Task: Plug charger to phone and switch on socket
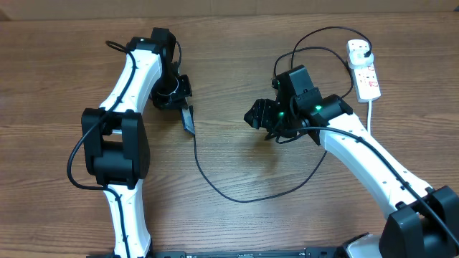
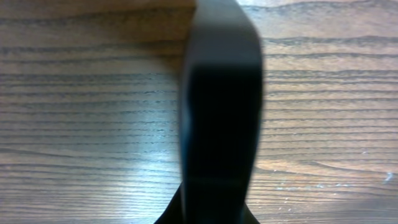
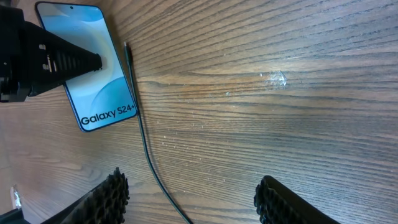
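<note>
— Your right jaws, what are they doing?
— They are hanging released above the tabletop [image 3: 280, 124]. My left jaws are grasping the phone [image 3: 102, 81]. The tip of the charger [image 3: 147, 155] is lying just beside its long edge; the socket [image 1: 366, 75] is lying well apart.

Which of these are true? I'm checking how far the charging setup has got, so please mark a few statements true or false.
1. The cable is plugged into the phone. False: its tip lies loose beside the phone's long edge.
2. The right gripper is open and holds nothing. True.
3. The left gripper is closed on the phone. True.
4. The power strip lies next to the left arm. False: it lies on the other side, beyond the right arm.
</note>
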Motion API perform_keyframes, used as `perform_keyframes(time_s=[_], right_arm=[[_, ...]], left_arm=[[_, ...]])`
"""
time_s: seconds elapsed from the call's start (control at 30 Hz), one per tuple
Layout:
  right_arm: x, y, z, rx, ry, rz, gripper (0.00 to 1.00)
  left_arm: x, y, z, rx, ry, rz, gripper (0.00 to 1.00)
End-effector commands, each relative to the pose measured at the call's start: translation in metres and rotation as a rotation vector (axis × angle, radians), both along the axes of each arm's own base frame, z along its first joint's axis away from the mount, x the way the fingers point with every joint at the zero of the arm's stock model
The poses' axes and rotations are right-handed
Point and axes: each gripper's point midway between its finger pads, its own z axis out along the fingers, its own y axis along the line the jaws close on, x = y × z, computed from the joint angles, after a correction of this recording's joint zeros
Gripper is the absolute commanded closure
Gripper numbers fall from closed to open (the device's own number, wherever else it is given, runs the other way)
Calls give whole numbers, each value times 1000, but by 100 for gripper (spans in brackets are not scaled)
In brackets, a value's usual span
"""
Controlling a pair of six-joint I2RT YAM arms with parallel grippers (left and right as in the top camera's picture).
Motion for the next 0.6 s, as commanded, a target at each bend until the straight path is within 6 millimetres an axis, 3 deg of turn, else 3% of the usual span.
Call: perform_keyframes(time_s=[0.0, 0.13, 0.23, 0.37, 0.57], right_arm=[[7, 2, 10, 2, -33, -2, 34], [8, 3, 9, 6, -36, -1, 35], [11, 13, 9, 46, -39, 21, 34], [12, 30, 5, 80, -47, 65, 35], [19, 66, 2, 83, -77, 152, 35]], left_arm=[[-1, -1, 3, 11, -6, -36, 96], [-2, -21, 12, -119, -15, -103, 96], [2, -16, 28, -133, -29, -96, 96], [16, 4, 57, -127, -76, -54, 96], [29, 60, 91, -21, -121, 119, 96]])
